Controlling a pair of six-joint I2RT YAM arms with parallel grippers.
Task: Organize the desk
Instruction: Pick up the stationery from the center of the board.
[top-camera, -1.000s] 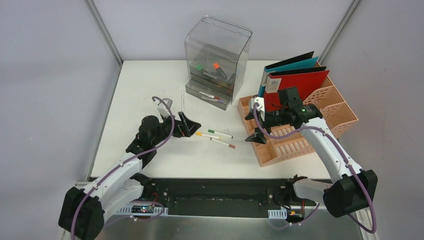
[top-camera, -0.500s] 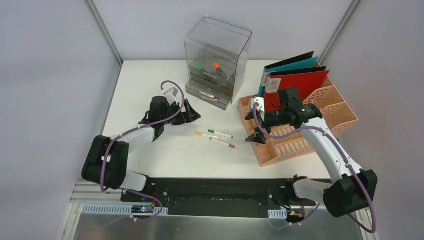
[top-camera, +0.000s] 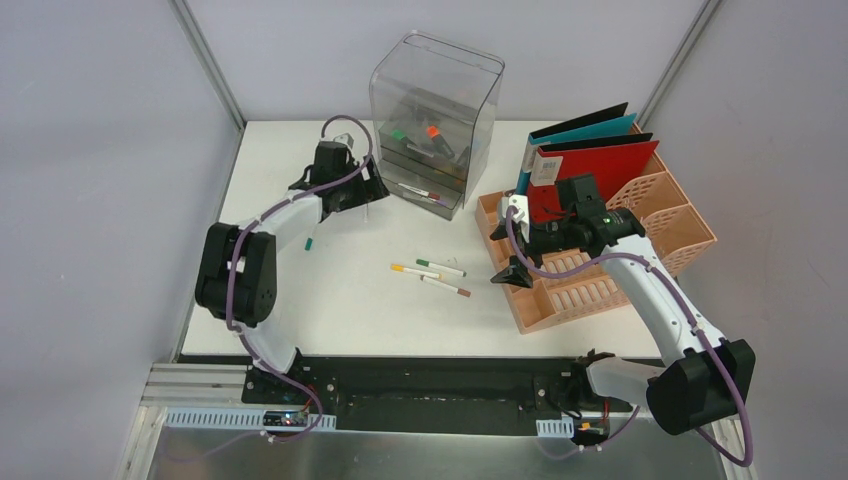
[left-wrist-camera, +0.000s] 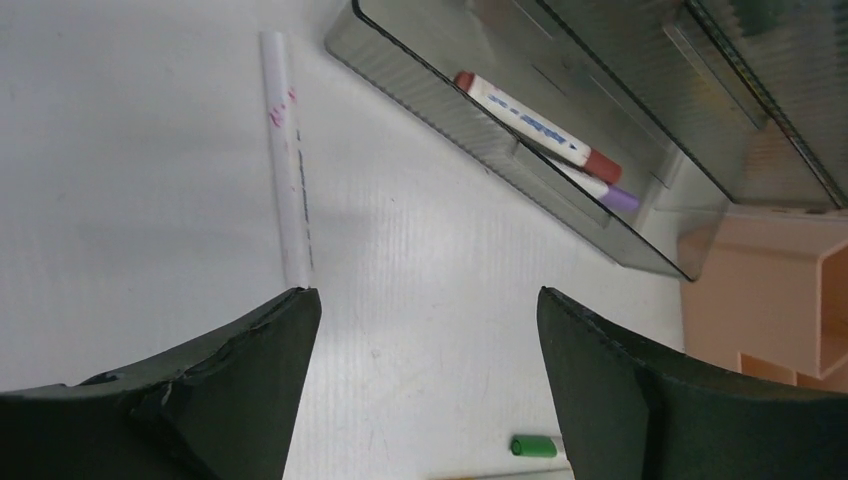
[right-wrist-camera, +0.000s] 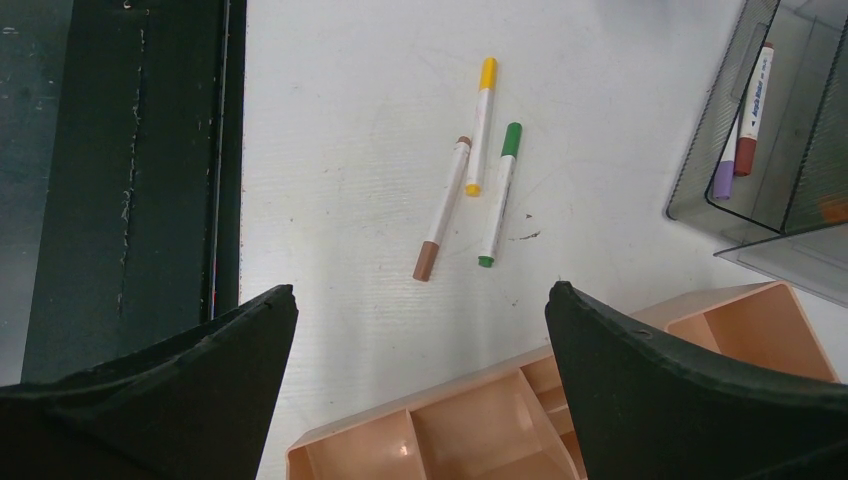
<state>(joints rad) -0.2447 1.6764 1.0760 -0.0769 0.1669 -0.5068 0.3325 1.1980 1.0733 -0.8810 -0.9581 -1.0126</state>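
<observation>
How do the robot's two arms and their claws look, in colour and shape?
The left arm and right arm have white links and black joints, each with a purple cable running alongside. The left claw and right claw each have two broad black wedge-shaped fingers.

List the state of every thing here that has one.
left gripper, open, empty
right gripper, open, empty
bottom drawer, pulled out, two markers inside
three markers, loose on the desk
white pen, flat beside the drawer
folders, upright in the rack
</observation>
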